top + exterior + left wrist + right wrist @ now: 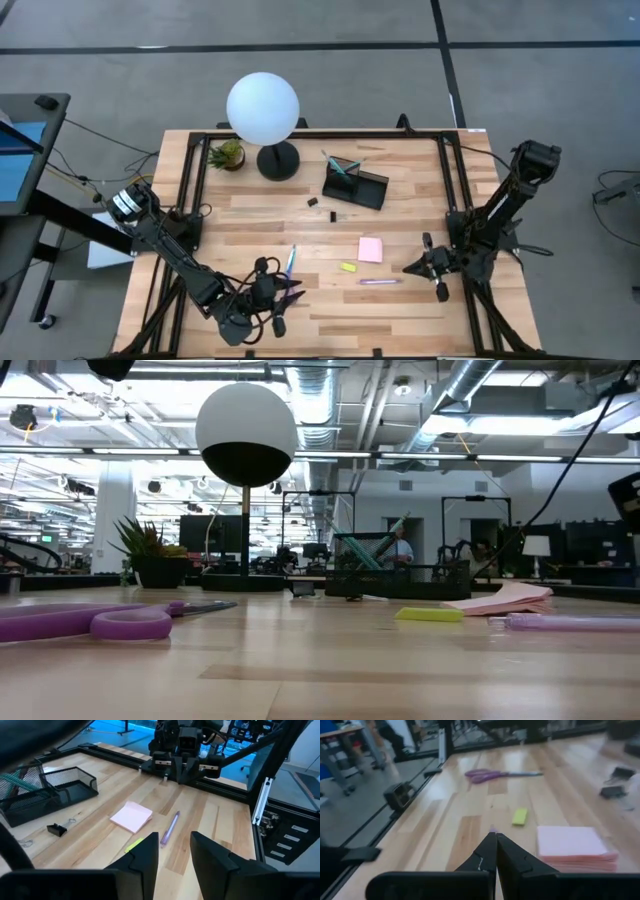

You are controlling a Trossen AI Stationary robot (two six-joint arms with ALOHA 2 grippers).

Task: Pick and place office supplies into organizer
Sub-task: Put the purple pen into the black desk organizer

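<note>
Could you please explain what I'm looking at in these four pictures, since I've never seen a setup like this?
These are two robot arms at a wooden table, filmed from above, from table height, and from each wrist. The left gripper is near the purple scissors, fingers apart, holding nothing. The right gripper waits shut and empty. On the table lie a pink sticky pad, a yellow piece, a purple pen, two black clips, a globe lamp, a plant and a black organizer already holding pens.
</note>
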